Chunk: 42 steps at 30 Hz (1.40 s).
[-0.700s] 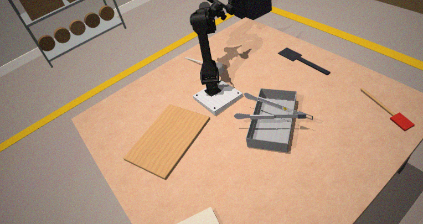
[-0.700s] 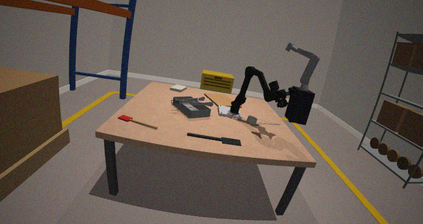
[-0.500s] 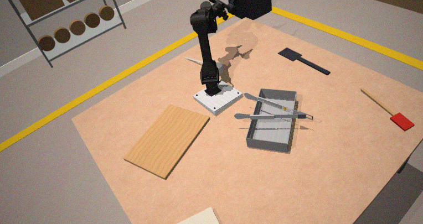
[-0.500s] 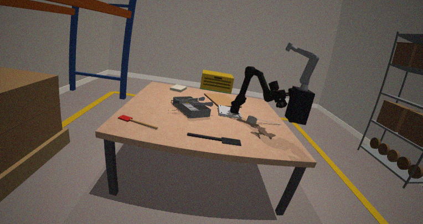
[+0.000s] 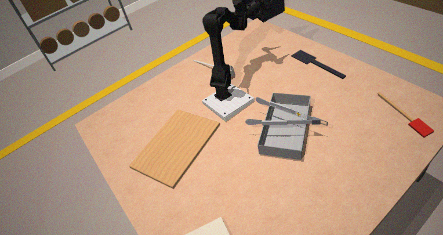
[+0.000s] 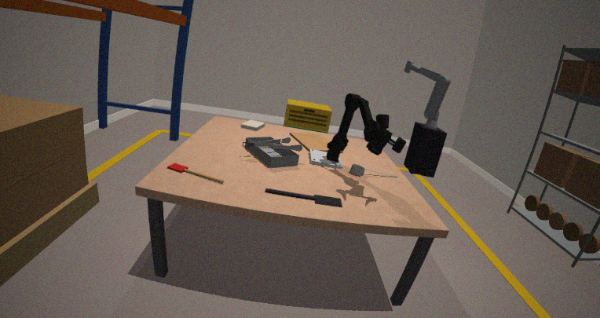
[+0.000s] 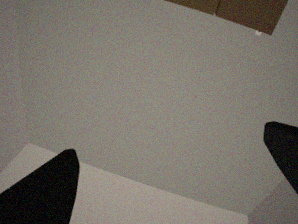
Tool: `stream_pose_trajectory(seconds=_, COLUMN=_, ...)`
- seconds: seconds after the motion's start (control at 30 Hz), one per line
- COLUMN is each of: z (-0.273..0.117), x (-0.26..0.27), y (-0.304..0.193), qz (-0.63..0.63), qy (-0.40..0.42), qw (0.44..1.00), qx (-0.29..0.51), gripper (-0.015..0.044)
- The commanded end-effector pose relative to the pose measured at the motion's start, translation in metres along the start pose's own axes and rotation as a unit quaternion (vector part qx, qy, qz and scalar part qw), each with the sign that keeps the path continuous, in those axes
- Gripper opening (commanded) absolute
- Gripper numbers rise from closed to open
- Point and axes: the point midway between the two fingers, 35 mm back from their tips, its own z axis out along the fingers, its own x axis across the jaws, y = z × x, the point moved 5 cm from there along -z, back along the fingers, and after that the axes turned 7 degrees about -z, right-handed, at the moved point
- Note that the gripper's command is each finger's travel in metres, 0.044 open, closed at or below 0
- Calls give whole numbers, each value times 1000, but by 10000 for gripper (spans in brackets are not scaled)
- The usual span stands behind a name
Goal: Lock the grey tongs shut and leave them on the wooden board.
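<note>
The grey tongs [image 5: 274,122] [image 6: 273,141] lie spread in a V across the roasting tin [image 5: 280,152] [image 6: 287,161]. Their two rounded tips overhang the tin's side towards the arm's base, and the hinge end with a small wire loop sticks out over the opposite side. The wooden board [image 5: 176,146] [image 6: 317,140] lies flat on the table with nothing on it. My gripper [image 7: 172,144] is wide open and empty, with only wall, floor and brown boxes beyond its fingers in the wrist view. It is raised on the side of the arm's base away from the tin.
A black spatula [image 5: 303,56] [image 6: 328,200], a red-headed spatula [image 5: 421,127] [image 6: 177,167], a grey cup-like thing with a thin handle [image 6: 356,169] and a cream block [image 5: 213,228] [image 6: 253,125] lie on the table. A black pedestal [image 6: 426,148] stands beyond the table edge near my gripper.
</note>
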Motion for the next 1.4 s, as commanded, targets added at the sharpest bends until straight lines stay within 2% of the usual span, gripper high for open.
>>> stream_pose_trajectory(seconds=0.0, z=33, x=33, y=32, qz=-121, qy=16, qw=991, qx=-49, gripper=440)
stream_pose_trajectory(seconds=0.4, z=71, x=105, y=99, qz=-312, qy=26, qw=935, qx=-168, gripper=440)
stream_pose_trajectory(seconds=0.53, z=85, x=147, y=136, qz=-435, qy=-13, qw=868, qx=-240, gripper=440)
stream_pose_trajectory(seconds=0.63, z=83, x=162, y=150, qz=-456, qy=-33, qw=850, qx=-263, gripper=440)
stream_pose_trajectory(seconds=0.83, z=82, x=224, y=190, qz=-554, qy=-78, qw=757, qx=-337, gripper=440)
stream_pose_trajectory(seconds=0.93, z=77, x=253, y=206, qz=-596, qy=-123, qw=703, qx=-368, gripper=440)
stream_pose_trajectory(seconds=1.1, z=52, x=318, y=247, qz=-661, qy=-270, qw=559, qx=-423, gripper=440)
stream_pose_trajectory(seconds=1.37, z=-5, x=393, y=280, qz=-662, qy=-464, qw=410, qx=-423, gripper=440)
